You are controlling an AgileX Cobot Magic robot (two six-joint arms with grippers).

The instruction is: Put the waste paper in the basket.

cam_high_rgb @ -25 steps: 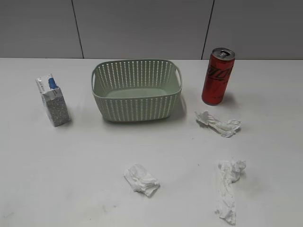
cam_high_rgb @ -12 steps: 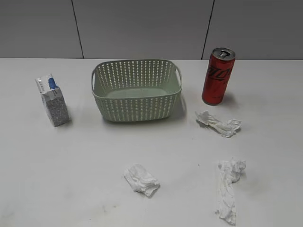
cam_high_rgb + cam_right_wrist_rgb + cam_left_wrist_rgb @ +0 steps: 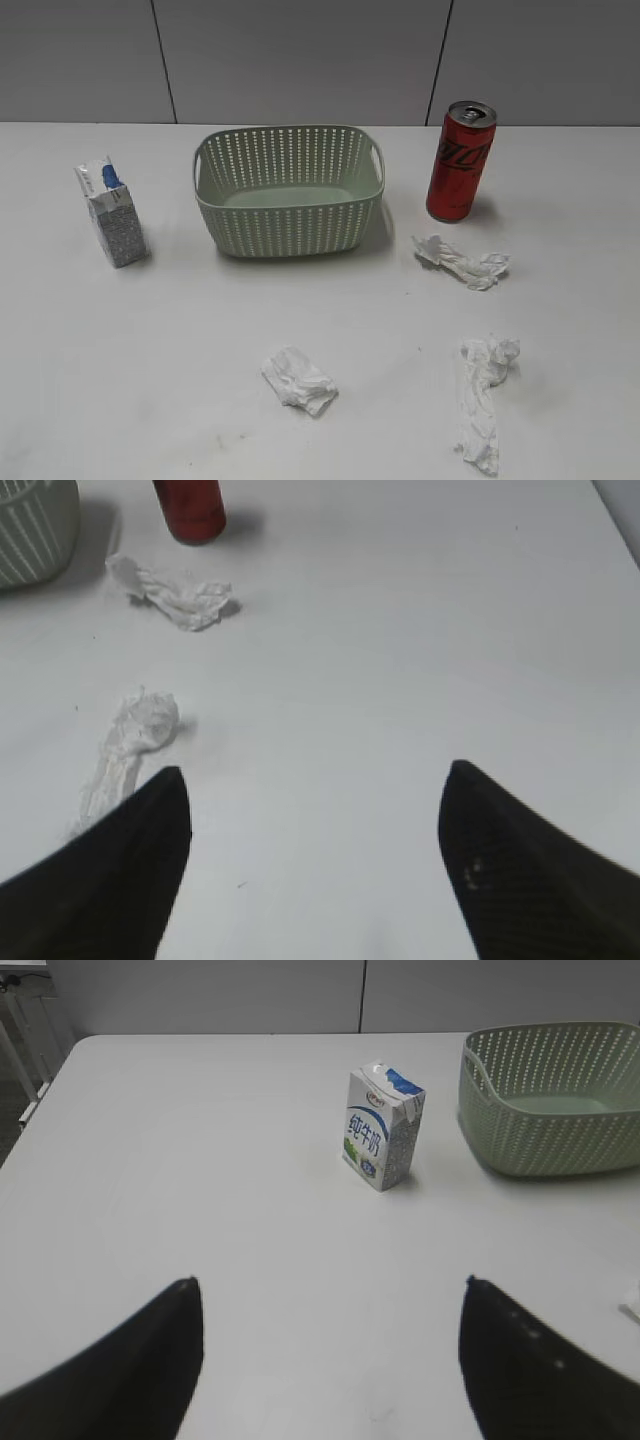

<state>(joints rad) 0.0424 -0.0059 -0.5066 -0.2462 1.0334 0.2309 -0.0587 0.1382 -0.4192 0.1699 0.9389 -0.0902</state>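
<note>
White twisted waste paper (image 3: 130,745) lies just left of the spread, empty right gripper (image 3: 315,780).

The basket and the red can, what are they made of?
The basket looks like matte pale green plastic: its moulded walls carry even rows of slots. The can looks like painted metal, probably aluminium: glossy red sides, a bare silvery rim and a pull-tab top.

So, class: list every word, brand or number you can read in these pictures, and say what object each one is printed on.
"纯牛奶" in blue, running down the front of the small carton; the smaller print and logo on it are too small to read.
Script lettering down the side of the red can: it looks like the Coca-Cola logo, but it is too dark and blurred to read for certain.
Nothing is printed on the basket.
</note>
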